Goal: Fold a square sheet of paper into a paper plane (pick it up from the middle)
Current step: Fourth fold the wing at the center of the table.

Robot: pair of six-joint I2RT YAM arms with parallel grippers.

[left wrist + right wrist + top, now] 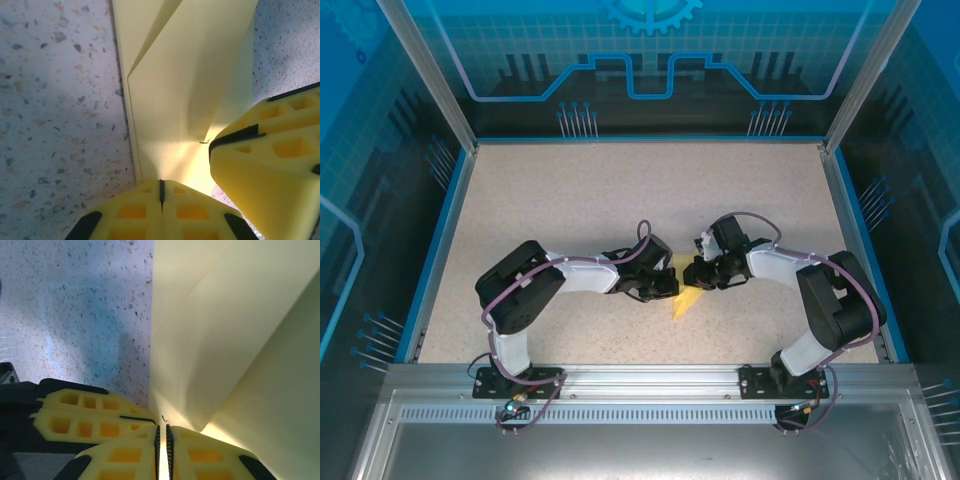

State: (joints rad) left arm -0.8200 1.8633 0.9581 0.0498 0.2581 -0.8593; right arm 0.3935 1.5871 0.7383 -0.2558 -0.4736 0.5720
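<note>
Your left hand [161,186] is pinching shut on the paper plane [686,300], with your right hand part open just beside it. The plane's nose is pointing back toward the arm bases

- A speckled beige tabletop [620,200] fills the middle of the overhead view. Up close it looks pale grey with dark and brownish flecks, at the left of both wrist views [60,125] [75,315].
- A blue border strip [640,139] runs along its far edge and down both sides.
- Two slanted metal posts stand at the upper left [425,70] and upper right [875,70].
- A back panel [650,60] carries blue lines and a gear emblem [652,12] at top centre.
- A slotted metal rail [640,385] crosses the bottom.
</note>
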